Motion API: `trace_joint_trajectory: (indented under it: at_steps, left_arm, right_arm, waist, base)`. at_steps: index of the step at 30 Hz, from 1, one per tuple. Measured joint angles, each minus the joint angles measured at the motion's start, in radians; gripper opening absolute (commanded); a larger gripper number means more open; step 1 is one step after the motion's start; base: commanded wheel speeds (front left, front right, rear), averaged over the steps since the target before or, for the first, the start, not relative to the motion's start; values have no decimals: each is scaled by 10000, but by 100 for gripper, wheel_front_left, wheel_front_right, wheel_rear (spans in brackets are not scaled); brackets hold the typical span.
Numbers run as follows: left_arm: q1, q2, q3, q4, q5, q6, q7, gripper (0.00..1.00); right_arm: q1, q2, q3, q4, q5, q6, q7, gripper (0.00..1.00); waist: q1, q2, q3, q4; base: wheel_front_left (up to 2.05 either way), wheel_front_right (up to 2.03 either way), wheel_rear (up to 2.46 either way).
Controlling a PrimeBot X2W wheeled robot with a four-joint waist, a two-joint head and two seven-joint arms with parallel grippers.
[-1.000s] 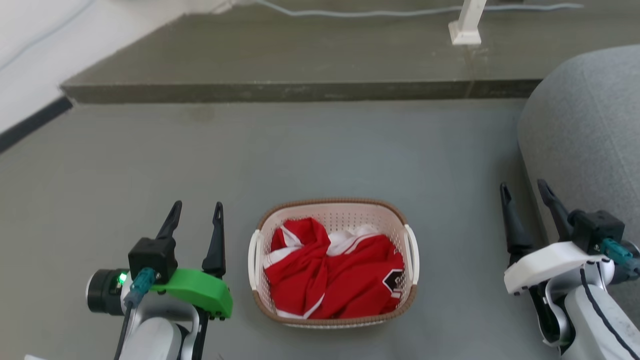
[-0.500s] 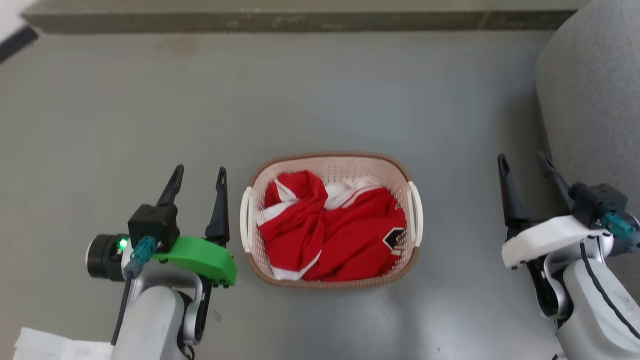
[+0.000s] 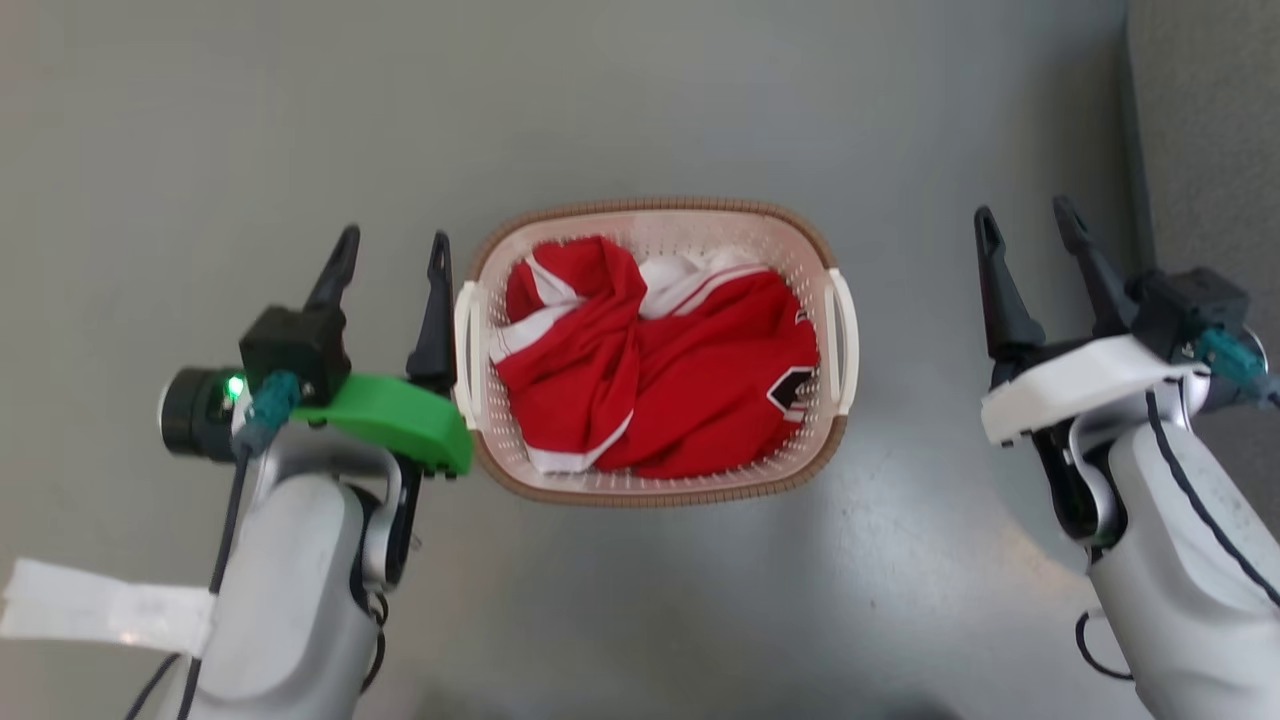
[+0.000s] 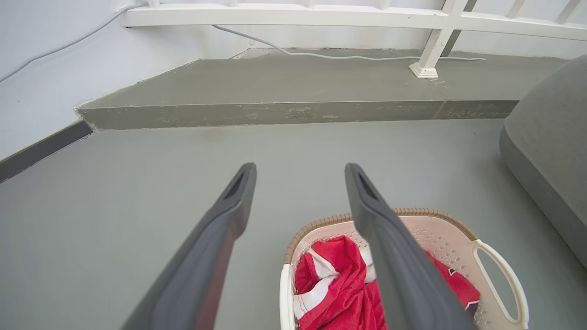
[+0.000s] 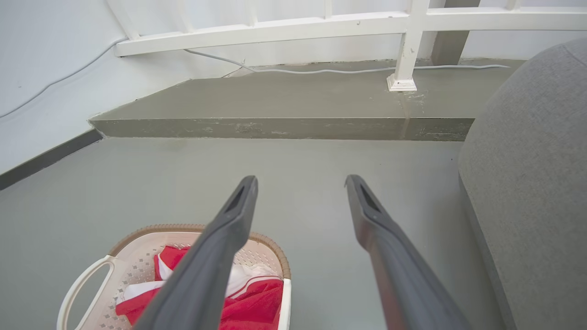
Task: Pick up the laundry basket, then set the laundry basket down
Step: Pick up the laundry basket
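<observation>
The laundry basket (image 3: 655,215) sits on the grey floor between my arms, cream with a brown rim and white side handles, holding red and white clothing (image 3: 660,360). My left gripper (image 3: 393,243) is open just left of the basket's left handle (image 3: 464,350), its inner finger close beside it. My right gripper (image 3: 1025,222) is open well to the right of the right handle (image 3: 846,340). The left wrist view shows the basket (image 4: 440,236) under its right finger; the right wrist view shows the basket (image 5: 137,261) at lower left.
A grey cushioned seat (image 3: 1205,150) stands close on the right, beside my right gripper. A raised concrete step (image 4: 293,98) with a white railing post (image 4: 429,55) and a cable lies ahead. A white paper tag (image 3: 100,610) hangs by my left arm.
The head camera has tilted downward, so the step left the view and the basket sits higher in the picture. My left gripper now stands closer to the basket's left handle.
</observation>
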Motion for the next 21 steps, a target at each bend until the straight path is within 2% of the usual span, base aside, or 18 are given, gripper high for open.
trace_joint_trajectory:
  at_steps: [11,15,21]
  left_arm:
    - [-1646,-36,105,1616,-422,-650,431,100]
    - [-2048,-59,-13,2405,-579,-1035,679,100]
    - [-2638,-132,-63,3528,-650,-1373,907,100]
  right_arm:
    - [-1604,167,479,1158,-111,366,209,100]
    - [-1882,267,648,1747,-163,464,240,100]
    - [-2240,431,926,2617,-244,606,326,100]
  waist:
    - [1,0,1510,-58]
    - [1,0,1944,-115]
    - [0,0,2446,-158]
  base:
    - [0,0,0]
    - [0,0,0]
    - [0,0,0]
